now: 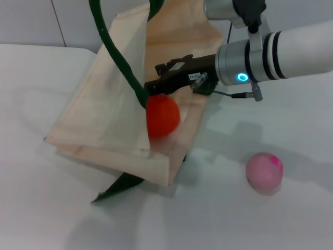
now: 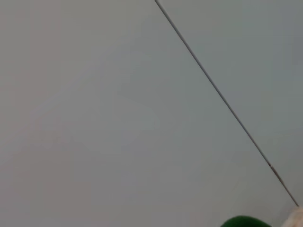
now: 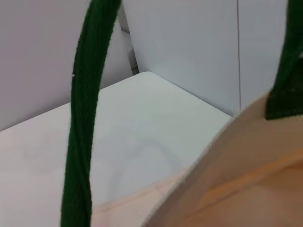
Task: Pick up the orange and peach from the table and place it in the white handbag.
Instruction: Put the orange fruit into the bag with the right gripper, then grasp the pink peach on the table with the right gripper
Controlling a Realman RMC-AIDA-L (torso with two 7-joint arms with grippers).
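The white handbag (image 1: 99,120) is lifted at its mouth by its green handle (image 1: 117,57), which runs up out of the head view. My right gripper (image 1: 158,78) reaches sideways into the bag's mouth, its black fingers apart. The orange (image 1: 162,115) sits just below the fingertips inside the opening, apart from them. The peach (image 1: 264,172) lies on the table to the right of the bag. The right wrist view shows the handle (image 3: 87,118) and the bag cloth (image 3: 246,165). The left gripper is out of view; the left wrist view shows a bit of green handle (image 2: 244,221).
The white table (image 1: 52,208) carries the bag's lower end, with a second green handle (image 1: 117,186) lying out from under its near corner. A grey wall (image 1: 31,21) stands behind the table. My right arm (image 1: 281,52) crosses above the table's right side.
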